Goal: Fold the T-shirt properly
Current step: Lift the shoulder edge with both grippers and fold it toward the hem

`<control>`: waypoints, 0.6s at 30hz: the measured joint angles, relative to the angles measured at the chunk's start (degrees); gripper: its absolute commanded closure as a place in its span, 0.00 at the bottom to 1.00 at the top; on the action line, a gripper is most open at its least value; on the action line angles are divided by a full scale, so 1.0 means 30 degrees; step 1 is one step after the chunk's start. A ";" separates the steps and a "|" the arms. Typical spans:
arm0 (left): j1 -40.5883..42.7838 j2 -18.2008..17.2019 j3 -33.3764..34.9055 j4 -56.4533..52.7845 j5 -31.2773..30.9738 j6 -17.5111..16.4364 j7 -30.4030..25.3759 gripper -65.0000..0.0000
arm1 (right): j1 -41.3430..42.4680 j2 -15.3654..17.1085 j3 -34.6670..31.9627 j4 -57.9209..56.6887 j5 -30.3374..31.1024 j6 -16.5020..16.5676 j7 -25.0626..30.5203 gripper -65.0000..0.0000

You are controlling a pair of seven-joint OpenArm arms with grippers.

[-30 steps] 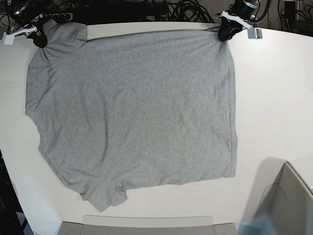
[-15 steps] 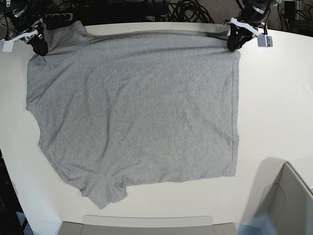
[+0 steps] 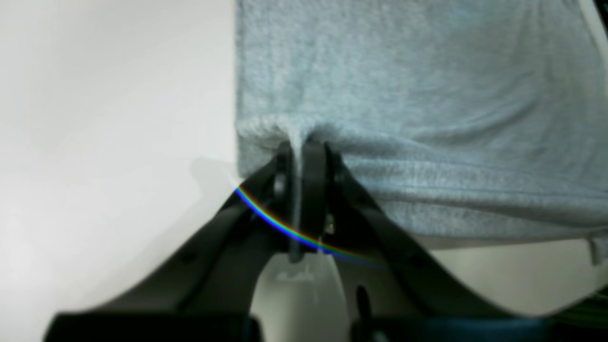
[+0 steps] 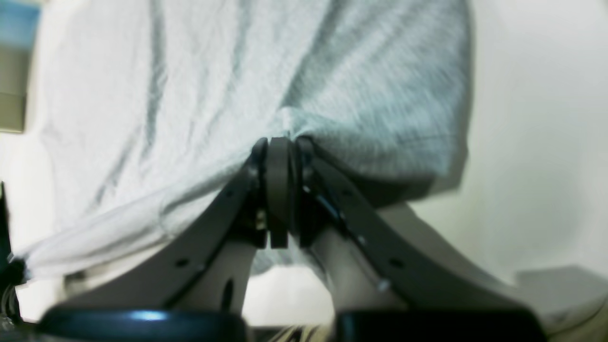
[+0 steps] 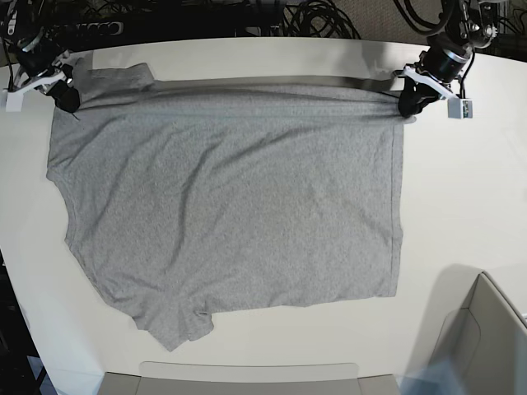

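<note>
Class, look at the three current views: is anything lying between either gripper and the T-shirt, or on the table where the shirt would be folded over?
Nothing visible. Both the left gripper and the right gripper are already shut on the T-shirt at its far corners. No object rests on the shirt, but a grey bin stands at a corner of the white table.

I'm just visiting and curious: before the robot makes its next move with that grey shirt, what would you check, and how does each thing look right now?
1. Left pincer shut on the T-shirt: ok.
2. Right pincer shut on the cloth: ok.
3. Far edge stretched taut between both pincers: ok.
4. Body flat on the table: not ok, some wrinkles.
5. Near sleeve smoothed out: not ok, bunched.
6. Printed side facing down: cannot tell.
</note>
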 measured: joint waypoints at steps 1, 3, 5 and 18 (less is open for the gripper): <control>-0.0284 0.0248 -0.0029 -0.0015 0.0415 0.0160 0.0357 1.00 | 0.0495 -0.0036 0.0197 0.0022 -0.0277 0.0015 -0.0401 1.00; -0.0750 0.0619 0.0000 -0.0015 0.1224 0.0918 0.1078 1.00 | 0.1399 -0.0138 0.0736 0.0036 -0.1027 0.0117 -0.1115 1.00; -0.1122 0.0787 0.0153 -0.0007 0.1501 0.1676 0.1268 1.00 | 0.2302 -0.0131 0.1173 0.0029 -0.1872 0.0124 -0.2025 1.00; -0.2798 0.0874 0.0219 0.0007 0.1304 0.3512 0.1370 1.00 | 0.7628 -0.0153 0.1209 -0.0022 -0.7475 0.0328 -0.4408 1.00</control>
